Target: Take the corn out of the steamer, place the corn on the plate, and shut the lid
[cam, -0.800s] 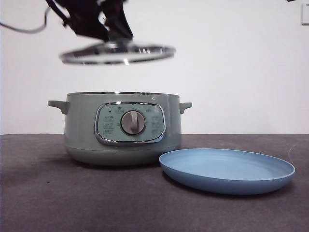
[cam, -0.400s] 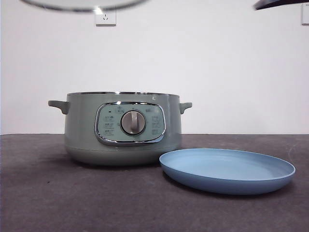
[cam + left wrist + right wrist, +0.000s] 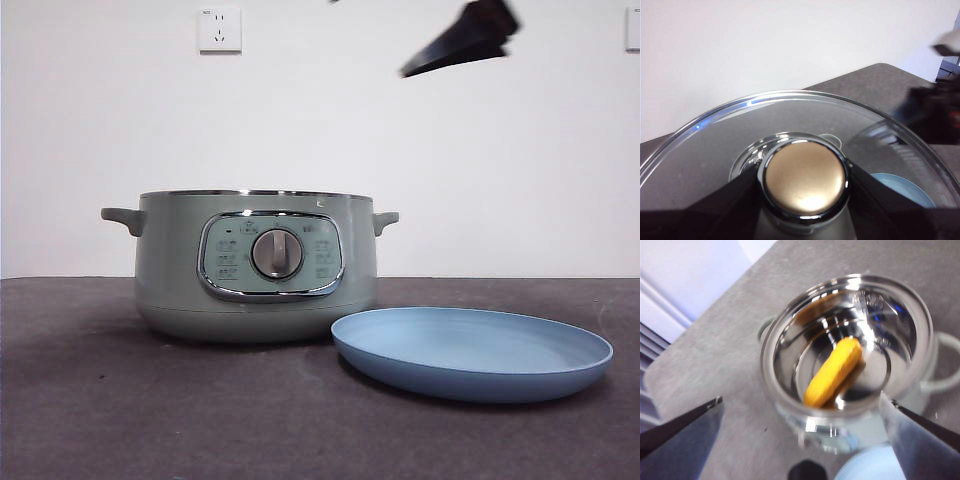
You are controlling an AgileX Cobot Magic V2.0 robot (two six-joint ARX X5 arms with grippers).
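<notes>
The sage-green steamer (image 3: 255, 265) stands open on the table, and the light-blue plate (image 3: 470, 350) lies empty to its right. In the right wrist view the yellow corn (image 3: 834, 372) lies inside the steamer's shiny bowl (image 3: 790, 365). My right gripper (image 3: 801, 397) hangs high above the steamer with its jaws wide open and empty; it shows as a black tip (image 3: 465, 38) in the front view. My left gripper (image 3: 805, 195) is shut on the knob (image 3: 805, 172) of the glass lid (image 3: 740, 130) and holds it up, out of the front view.
A wall socket (image 3: 220, 28) sits on the white wall behind. The plate's edge (image 3: 870, 465) shows beside the steamer in the right wrist view. Dark table surface (image 3: 100, 400) lies in front of and left of the steamer.
The lid, held by my left gripper, has risen up and left out of the front view. My right gripper has come in from the top right toward the space above the steamer.
</notes>
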